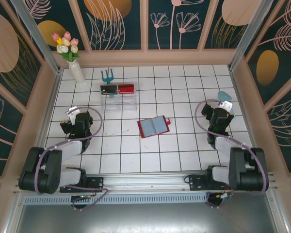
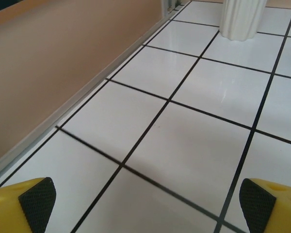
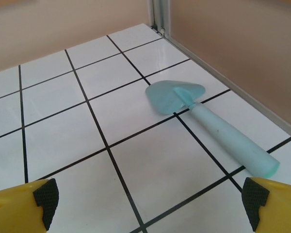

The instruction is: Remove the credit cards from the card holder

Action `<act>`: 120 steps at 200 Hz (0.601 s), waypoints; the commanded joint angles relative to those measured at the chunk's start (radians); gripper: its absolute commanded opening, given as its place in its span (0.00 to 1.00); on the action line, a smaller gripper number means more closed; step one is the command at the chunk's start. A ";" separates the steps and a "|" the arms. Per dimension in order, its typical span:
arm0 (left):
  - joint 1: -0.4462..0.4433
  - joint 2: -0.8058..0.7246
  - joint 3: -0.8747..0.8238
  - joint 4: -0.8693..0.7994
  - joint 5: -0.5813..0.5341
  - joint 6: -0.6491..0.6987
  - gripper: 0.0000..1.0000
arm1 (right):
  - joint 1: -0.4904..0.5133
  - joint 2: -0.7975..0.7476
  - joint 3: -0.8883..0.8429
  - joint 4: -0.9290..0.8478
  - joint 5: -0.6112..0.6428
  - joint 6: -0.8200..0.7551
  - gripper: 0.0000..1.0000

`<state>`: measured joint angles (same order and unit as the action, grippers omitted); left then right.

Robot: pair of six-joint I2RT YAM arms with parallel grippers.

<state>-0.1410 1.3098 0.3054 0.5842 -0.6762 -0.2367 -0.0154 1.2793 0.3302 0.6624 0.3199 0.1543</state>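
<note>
Both arms folded, elbows back at the table's (image 1: 184, 155) near edge. Left hand (image 1: 73, 114) sits low by the left edge, right hand (image 1: 225, 106) by the right edge, both with fingers (image 2: 36, 201) wide apart over bare tiles. Card holder (image 1: 146, 129) lies open mid-table, well apart from both. Its pockets' (image 1: 157, 124) contents are too small to tell.

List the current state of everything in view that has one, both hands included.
card holder: open, lying flat mid-table, pockets facing up; their contents are too small to tell.
left hand: open, holding nothing, over bare tile.
right hand: open, holding nothing, short of the trowel.
blue trowel: lying flat near the right wall.
flower vase: upright in the back left corner.
</note>
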 commanded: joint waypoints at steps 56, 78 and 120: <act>0.086 0.176 -0.028 0.595 0.346 0.140 0.99 | -0.025 0.216 -0.075 0.499 -0.258 -0.097 0.99; 0.102 0.223 -0.082 0.737 0.465 0.166 0.99 | -0.024 0.253 -0.128 0.631 -0.287 -0.111 0.99; 0.112 0.211 -0.080 0.713 0.487 0.164 0.99 | -0.012 0.260 -0.102 0.590 -0.298 -0.134 0.99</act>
<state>-0.0372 1.5158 0.2333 1.2114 -0.2455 -0.0929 -0.0357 1.5360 0.2211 1.1652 0.0578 0.0475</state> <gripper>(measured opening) 0.988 0.990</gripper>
